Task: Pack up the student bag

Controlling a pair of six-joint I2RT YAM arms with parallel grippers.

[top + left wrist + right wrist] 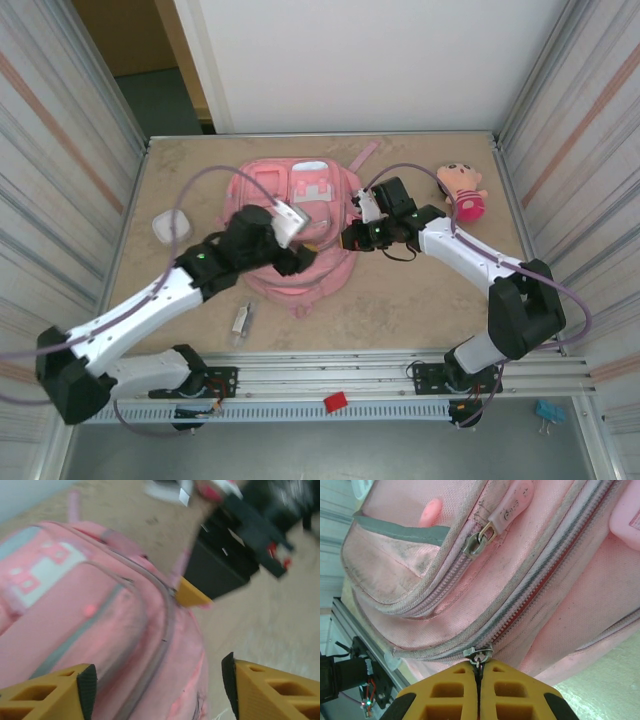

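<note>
The student bag (295, 215) lies mid-worktop, toward the far edge. Right gripper (478, 671) jaws pinch its main zip pull (478, 653); left gripper (157, 677) jaws stand spread above it. The doll (463, 192) lies outside, so packing seems unfinished.

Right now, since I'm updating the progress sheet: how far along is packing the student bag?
Done: nothing looks packed yet. In hand: the right gripper is shut on the metal zipper pull on the main zip of the large pink fabric backpack; the left gripper hangs open above the bag. Left: the pink-dressed plush doll, the small white tub and the small tube lie on the table outside it.
</note>
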